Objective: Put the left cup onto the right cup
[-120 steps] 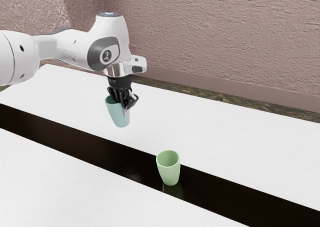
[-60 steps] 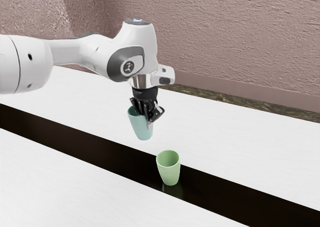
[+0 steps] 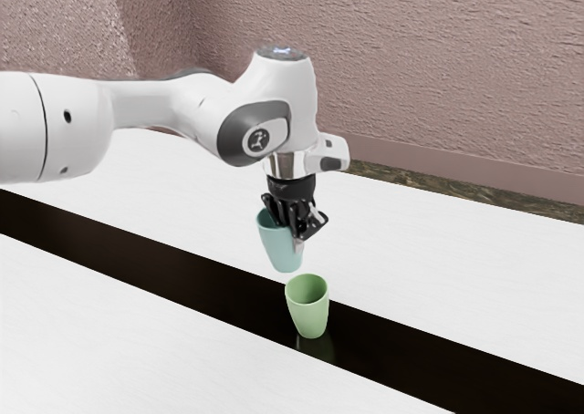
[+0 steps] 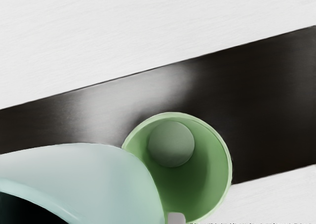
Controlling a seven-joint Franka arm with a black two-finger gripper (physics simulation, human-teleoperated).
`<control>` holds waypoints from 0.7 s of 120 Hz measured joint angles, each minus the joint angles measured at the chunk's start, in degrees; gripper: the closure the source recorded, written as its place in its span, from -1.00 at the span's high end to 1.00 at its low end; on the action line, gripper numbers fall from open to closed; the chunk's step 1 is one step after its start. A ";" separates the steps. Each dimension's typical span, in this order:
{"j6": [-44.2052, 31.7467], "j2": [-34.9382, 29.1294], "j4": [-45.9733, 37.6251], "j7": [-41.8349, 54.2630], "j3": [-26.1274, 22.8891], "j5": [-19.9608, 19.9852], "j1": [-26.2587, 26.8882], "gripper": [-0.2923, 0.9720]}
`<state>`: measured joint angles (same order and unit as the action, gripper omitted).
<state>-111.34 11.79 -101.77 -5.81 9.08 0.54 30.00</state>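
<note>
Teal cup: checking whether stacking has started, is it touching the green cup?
Cannot tell. In the exterior view the teal cup, held by the hand, nearly meets the rim of the green cup; the wrist view just overlaps them.

In the wrist view the teal cup (image 4: 74,179) is cut off at the frame's edge and covers part of the rim of the green cup (image 4: 207,174).

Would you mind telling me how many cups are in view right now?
2. The teal cup hangs tilted in the claw; the green cup stands upright on the dark strip, just below it.
</note>
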 joint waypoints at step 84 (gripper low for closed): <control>-0.02 0.41 -1.36 -4.08 -0.65 0.07 3.68 -0.70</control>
<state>-111.36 12.20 -103.13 -9.89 8.42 0.62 33.68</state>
